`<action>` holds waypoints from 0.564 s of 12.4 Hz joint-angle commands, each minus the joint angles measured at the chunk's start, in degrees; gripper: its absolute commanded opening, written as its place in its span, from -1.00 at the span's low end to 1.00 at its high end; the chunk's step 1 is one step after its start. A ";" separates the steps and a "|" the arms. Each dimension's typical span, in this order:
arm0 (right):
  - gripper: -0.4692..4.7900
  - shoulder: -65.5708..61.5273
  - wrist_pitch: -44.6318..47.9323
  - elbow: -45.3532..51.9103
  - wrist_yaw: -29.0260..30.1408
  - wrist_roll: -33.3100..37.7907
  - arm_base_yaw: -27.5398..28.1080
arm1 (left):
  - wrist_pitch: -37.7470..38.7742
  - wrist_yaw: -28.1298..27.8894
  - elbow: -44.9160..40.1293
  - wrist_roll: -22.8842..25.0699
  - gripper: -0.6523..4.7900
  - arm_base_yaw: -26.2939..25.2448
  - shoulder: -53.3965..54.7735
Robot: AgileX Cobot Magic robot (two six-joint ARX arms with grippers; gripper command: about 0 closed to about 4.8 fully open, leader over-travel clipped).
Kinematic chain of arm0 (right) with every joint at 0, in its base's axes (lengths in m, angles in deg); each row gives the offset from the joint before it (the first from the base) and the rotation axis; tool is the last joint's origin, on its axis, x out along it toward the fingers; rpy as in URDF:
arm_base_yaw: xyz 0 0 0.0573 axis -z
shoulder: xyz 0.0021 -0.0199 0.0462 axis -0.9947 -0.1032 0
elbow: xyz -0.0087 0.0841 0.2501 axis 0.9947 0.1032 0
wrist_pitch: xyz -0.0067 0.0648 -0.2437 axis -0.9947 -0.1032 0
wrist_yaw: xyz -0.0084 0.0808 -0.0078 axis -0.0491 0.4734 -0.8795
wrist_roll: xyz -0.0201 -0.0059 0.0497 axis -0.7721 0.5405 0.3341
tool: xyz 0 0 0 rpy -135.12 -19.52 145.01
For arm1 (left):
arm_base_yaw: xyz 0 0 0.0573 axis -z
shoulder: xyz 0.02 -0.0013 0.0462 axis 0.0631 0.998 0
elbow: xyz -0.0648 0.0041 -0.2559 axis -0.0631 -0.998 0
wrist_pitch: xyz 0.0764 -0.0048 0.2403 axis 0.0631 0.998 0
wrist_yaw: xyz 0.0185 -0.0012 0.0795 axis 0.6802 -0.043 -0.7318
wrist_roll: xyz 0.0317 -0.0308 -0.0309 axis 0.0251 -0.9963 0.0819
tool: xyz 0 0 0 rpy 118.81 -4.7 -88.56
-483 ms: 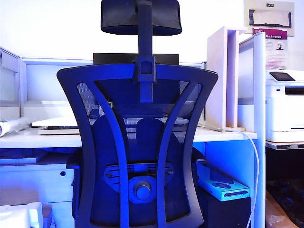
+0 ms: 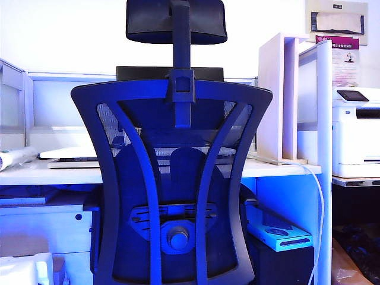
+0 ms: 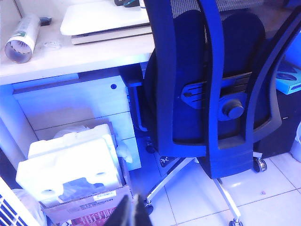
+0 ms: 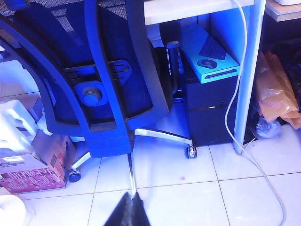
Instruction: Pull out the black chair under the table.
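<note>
My fingers are clenched on nothing and well back from the big black mesh-backed office chair (image 2: 172, 178), tucked under the long white desk (image 2: 279, 169). The left gripper (image 3: 129, 212) and right gripper (image 4: 129, 212) hover over tiles; nothing started, so I must reach its ribbed back.

You'll see a white printer (image 2: 358, 132) standing to the right of the upright white shelf divider (image 2: 284, 98), with a pink poster (image 2: 345, 59) on the wall above the printer. Left of the divider lies a rolled paper tube (image 3: 21, 37), and near it a flat white slab (image 3: 106, 18). A teal box (image 4: 210, 55) sits on a black computer tower (image 4: 209, 109) below the divider. A white foam block (image 3: 70, 167) fills a cardboard box (image 3: 89, 206) on the tiled floor (image 4: 188, 193).
</note>
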 commanded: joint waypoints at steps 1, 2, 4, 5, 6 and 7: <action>-0.84 0.17 -0.09 0.20 -0.15 -0.11 -0.02 | 0.50 3.89 -0.13 -0.20 -0.68 -0.04 0.02; -0.84 0.17 -0.11 0.20 -0.15 -0.11 -0.02 | 0.07 6.40 -0.07 -0.20 -0.68 -0.04 0.02; -0.84 0.17 -0.09 0.20 -0.13 -0.11 -0.02 | -2.93 12.96 -0.04 -0.20 -0.68 -0.04 0.02; -0.84 0.17 -0.09 0.20 0.04 -0.11 -0.02 | -8.63 20.00 -0.04 -0.26 -0.68 -0.04 0.02; -0.84 0.20 -0.09 0.20 0.26 -0.09 -0.04 | -14.78 24.52 -0.04 -3.23 -0.68 -0.04 0.02; -0.84 0.20 -0.02 0.20 0.70 -0.04 -0.04 | -17.09 25.51 -0.04 -5.14 -0.68 -0.02 0.02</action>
